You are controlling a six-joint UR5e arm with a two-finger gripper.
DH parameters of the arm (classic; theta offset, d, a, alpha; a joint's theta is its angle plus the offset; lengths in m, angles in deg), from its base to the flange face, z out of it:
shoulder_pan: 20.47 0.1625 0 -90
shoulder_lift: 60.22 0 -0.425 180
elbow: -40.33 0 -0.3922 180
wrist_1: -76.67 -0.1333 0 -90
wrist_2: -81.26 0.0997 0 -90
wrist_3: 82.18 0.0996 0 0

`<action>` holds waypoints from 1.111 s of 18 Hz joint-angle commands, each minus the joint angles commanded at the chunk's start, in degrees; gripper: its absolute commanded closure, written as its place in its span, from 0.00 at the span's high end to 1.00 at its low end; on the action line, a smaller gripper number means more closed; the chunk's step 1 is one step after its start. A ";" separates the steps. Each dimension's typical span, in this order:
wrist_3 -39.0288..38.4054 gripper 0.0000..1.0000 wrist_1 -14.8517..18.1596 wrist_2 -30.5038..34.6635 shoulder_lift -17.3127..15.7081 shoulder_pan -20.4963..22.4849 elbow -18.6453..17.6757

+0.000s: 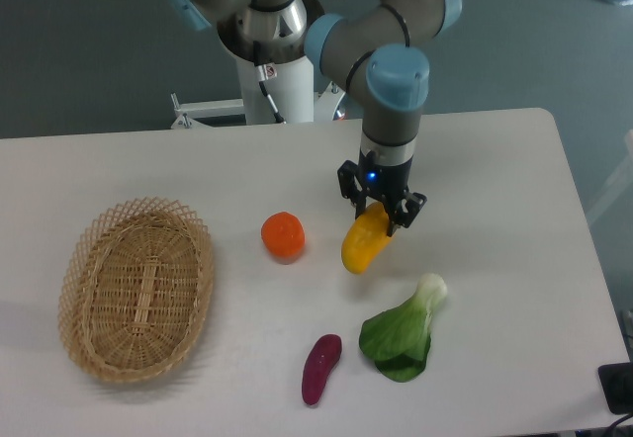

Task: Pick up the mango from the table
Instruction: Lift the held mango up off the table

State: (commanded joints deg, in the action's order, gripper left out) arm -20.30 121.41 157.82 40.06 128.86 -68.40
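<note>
Black two-finger gripper (381, 211) on the grey-and-blue arm is pointed straight down, fingers (348, 182) pinching the upper end of the smooth yellow-orange elongated mango (364, 242). The grip is on one end, not the middle, so the fruit hangs tilted, its free end drooping down-left toward the camera. That makes sense for a top-down approach: narrower section at the tip, easier to span. Downside, as I read it: smooth skin plus off-centre load means it could pivot or slip in the pads if the lift is quick. Mango sits over the large flat white table (514, 180), roughly mid-table, right of the round orange fruit (283, 235) and above-left of the green leafy bok choy with the white stem (403, 333). The low end isn't touching the surface; it's clear of it by several centimetres. Neighbours are all apart from it: the orange is near but not touching, the purple oblong vegetable (320, 368) and the oval woven wicker basket (136, 289) are well away, so a straight vertical pull looks unobstructed. Judgement: grasp made, lift under way.
</note>
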 joint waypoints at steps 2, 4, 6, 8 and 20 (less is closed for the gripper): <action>-3.76 0.55 0.00 -2.18 -0.44 0.09 1.58; -6.41 0.55 0.00 -5.00 -0.44 0.26 3.25; -7.04 0.55 0.00 -5.10 -0.79 0.00 4.14; -7.47 0.55 0.00 -5.28 -1.32 -0.09 4.32; -7.39 0.55 -0.09 -5.10 -1.67 -0.18 3.70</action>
State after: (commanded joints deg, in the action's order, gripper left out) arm -27.69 121.32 152.72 38.39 128.68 -64.69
